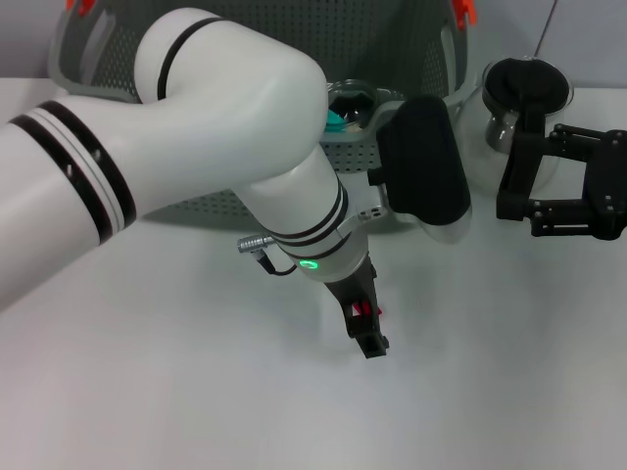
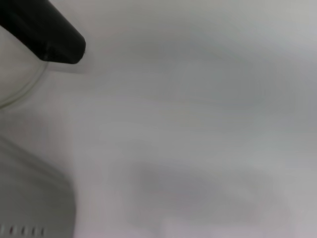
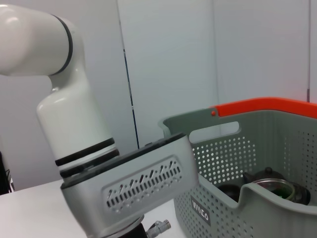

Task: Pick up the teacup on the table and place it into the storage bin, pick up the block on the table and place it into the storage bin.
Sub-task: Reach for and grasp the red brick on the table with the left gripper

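Head view: the left arm reaches across the white counter (image 1: 147,392) and points its left gripper (image 1: 366,328) down at the surface in front of the storage bin (image 1: 411,157). Between the dark fingers a small red object (image 1: 364,311), apparently the block, is just visible; most of it is hidden, and whether the gripper is clamped on it or merely straddling it cannot be told. The bin stands at the far side of the counter, behind the left arm, with orange handle clips (image 1: 463,10) on its rim. Inside it, near the front wall, lie a dark rounded item with a glassy rim and something teal (image 1: 336,121); which of these is the teacup cannot be told. A glass pot (image 1: 519,98) with a black handle stands just to the right of the bin. The right gripper (image 1: 568,186) hovers near that pot, its black fingers spread apart and holding nothing. Right wrist view: the bin's perforated wall carries a small black label (image 3: 200,208).
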You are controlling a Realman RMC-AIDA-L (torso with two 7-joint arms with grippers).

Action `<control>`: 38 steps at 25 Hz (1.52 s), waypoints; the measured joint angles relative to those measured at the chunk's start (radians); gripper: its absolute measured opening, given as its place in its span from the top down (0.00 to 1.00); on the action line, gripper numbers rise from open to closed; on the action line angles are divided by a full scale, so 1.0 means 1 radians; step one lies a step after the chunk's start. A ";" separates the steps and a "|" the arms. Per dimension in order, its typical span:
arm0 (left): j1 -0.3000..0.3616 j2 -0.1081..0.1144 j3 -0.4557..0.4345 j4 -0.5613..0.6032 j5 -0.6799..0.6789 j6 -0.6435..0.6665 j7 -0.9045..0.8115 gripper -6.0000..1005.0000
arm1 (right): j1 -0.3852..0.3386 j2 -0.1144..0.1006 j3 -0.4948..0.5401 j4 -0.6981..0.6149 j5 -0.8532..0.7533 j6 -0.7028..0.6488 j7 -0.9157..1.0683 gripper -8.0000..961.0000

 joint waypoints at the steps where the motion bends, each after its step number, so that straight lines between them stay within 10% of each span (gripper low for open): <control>1: 0.001 0.000 -0.003 0.002 0.000 0.003 -0.007 0.09 | 0.000 0.000 0.000 0.000 0.000 0.000 0.000 0.03; 38: -0.063 0.000 -0.016 -0.083 0.040 -0.016 -0.463 0.10 | 0.003 0.002 -0.002 0.000 0.000 -0.008 -0.025 0.03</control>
